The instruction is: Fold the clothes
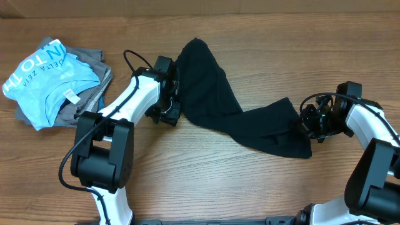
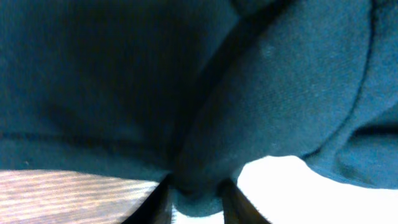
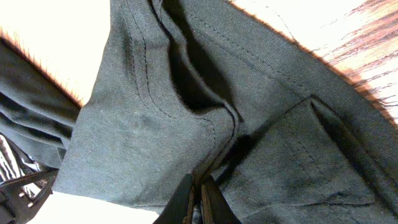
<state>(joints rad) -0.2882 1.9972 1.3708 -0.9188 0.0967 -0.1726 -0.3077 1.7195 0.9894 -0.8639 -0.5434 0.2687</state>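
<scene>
Jaws clench black cloth on both sides: left gripper [image 2: 198, 208] pinches a bunched fold, right gripper [image 3: 199, 200] a seamed edge. The shirt [image 1: 219, 106] lies twisted in 1 rumpled band across the table's [image 1: 262, 44] middle. Soft, light and limp, it will likely sag and slip, so hems or shoulder seams look the best holds.
</scene>
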